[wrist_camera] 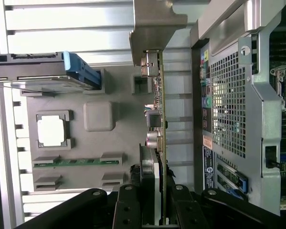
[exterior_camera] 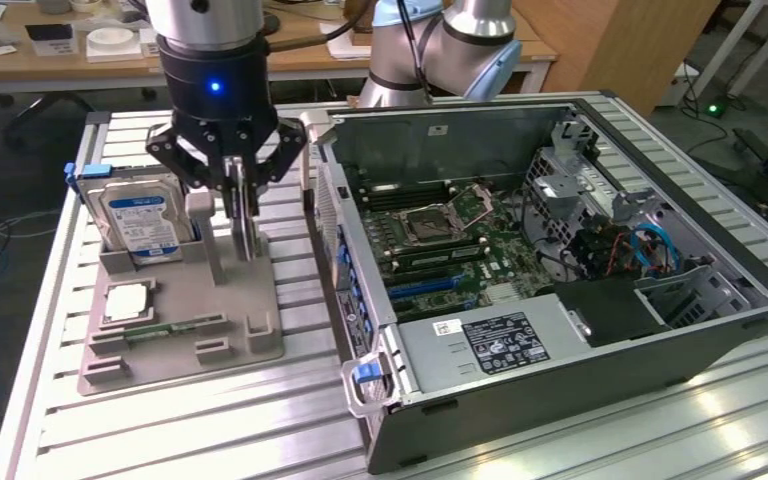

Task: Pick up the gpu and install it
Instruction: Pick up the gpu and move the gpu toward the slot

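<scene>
The gpu (exterior_camera: 243, 232) is a thin card standing on edge, upright over the grey holder (exterior_camera: 211, 295) to the exterior view's left of the computer. My gripper (exterior_camera: 239, 185) comes down on it from above and is shut on its upper edge. The card's lower end is at or just above the holder; whether they touch I cannot tell. In the wrist view the gpu (wrist_camera: 158, 105) runs away from my gripper (wrist_camera: 155, 193), its silvery bracket (wrist_camera: 155, 24) at the far end. The open computer case (exterior_camera: 704, 330) lies to the exterior view's right, motherboard (exterior_camera: 458, 240) exposed.
The holder also carries a silver hard drive (exterior_camera: 141, 222) with a blue-white label, a square processor chip (exterior_camera: 128, 300) and a green memory stick (exterior_camera: 171, 327). A silver-grey power supply (exterior_camera: 491, 345) fills the case's near corner. A second arm's base (exterior_camera: 444, 45) stands behind the case.
</scene>
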Robot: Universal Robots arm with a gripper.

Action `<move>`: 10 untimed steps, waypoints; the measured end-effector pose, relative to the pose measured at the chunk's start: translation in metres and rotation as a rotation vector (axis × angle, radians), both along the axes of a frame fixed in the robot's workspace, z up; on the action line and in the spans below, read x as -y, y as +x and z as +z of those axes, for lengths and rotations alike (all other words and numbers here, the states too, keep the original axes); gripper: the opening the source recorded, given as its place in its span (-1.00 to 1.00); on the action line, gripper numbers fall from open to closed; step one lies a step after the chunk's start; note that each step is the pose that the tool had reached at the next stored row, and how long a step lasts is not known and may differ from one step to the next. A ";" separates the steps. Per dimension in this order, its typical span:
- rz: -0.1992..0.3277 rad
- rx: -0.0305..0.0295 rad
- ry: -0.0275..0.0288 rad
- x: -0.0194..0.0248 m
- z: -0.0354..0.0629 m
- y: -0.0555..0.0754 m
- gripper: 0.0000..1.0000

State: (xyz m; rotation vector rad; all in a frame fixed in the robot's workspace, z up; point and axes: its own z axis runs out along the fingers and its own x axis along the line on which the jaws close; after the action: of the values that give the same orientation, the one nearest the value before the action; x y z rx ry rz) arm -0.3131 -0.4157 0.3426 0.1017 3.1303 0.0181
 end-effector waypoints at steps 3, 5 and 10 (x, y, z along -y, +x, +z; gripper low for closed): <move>0.000 0.0001 0.0001 0.0000 0.0034 0.000 -0.44; 0.000 0.0000 0.0001 0.0000 0.0059 0.000 -0.44; 0.000 0.0000 0.0001 0.0000 0.0118 0.000 -0.44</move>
State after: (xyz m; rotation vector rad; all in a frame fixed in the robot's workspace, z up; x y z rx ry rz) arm -0.3131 -0.4157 0.3544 0.1017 3.1302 0.0183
